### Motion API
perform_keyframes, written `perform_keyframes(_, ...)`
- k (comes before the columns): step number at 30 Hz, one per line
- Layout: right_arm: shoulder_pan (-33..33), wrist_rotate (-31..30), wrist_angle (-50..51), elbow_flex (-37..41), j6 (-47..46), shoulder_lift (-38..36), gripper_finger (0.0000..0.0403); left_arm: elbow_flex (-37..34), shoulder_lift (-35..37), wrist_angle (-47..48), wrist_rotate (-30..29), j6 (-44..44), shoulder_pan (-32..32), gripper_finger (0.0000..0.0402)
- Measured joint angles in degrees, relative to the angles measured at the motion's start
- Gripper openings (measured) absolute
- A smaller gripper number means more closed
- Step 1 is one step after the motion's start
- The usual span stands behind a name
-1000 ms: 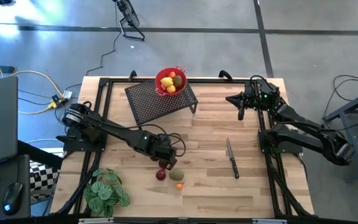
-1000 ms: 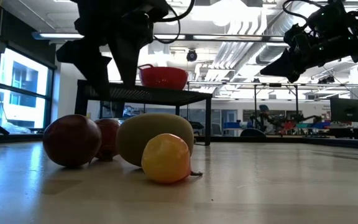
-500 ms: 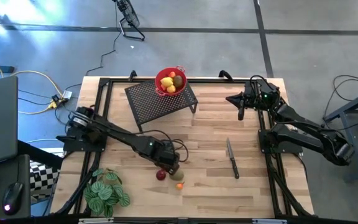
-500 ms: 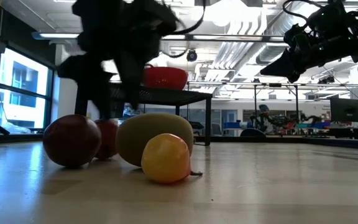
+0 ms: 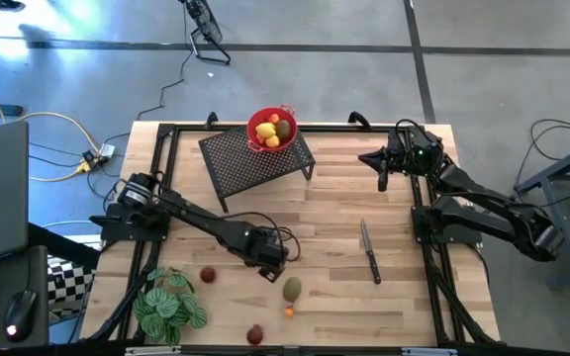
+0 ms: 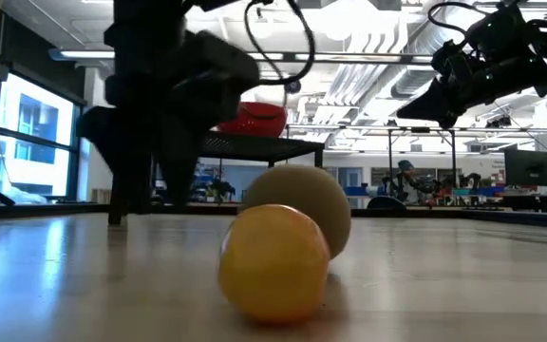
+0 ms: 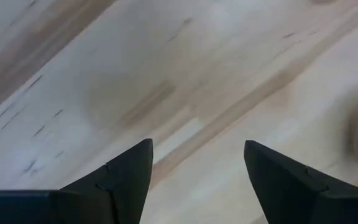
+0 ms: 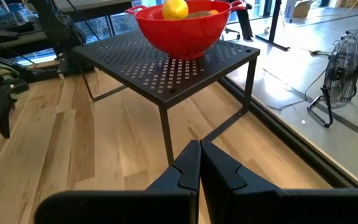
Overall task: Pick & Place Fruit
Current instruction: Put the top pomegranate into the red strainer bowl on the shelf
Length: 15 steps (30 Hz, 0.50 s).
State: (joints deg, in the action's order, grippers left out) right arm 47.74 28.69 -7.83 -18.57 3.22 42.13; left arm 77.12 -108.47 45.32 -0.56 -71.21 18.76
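Note:
My left gripper (image 5: 272, 268) (image 7: 197, 171) points down, open, close over bare wood left of the table's middle; nothing lies between its fingers. Loose fruit rests on the table around it. An olive-green oval (image 5: 292, 289) (image 6: 304, 204) and a tiny orange one (image 5: 288, 311) (image 6: 273, 263) sit on its near side. One dark red ball (image 5: 208, 276) is to its left, another (image 5: 255, 336) at the near edge. A red bowl (image 5: 272, 129) (image 8: 182, 25) with more fruit stands on a black mesh stand (image 5: 255, 158). My right gripper (image 5: 383, 164) (image 8: 199, 163) waits shut at the far right.
A knife (image 5: 369, 250) lies right of the middle. A green leafy plant (image 5: 169, 307) sits at the near left corner. Black frame rails (image 5: 426, 247) run along the table's sides. Bare wood lies between the stand and the loose fruit.
My left gripper has come down toward the table and a little toward the near edge, still open. The cluster of fruit under it has scattered: one dark red ball rolled left, the other to the near edge, and the olive oval and the tiny orange one shifted nearer.

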Motion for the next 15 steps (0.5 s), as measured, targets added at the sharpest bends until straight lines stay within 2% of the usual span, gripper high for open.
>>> perform_keyframes(8,-0.01,0.20,-0.51,0.00,-0.13,0.76,0.0003,0.07,-0.02,1.18,-1.72,4.58,-2.32,0.0244)
perform_keyframes(15,-0.01,0.19,-0.55,0.00,-0.13,0.87,0.0002,0.14,0.94,1.30,-1.46,11.04,-6.45,0.0185)
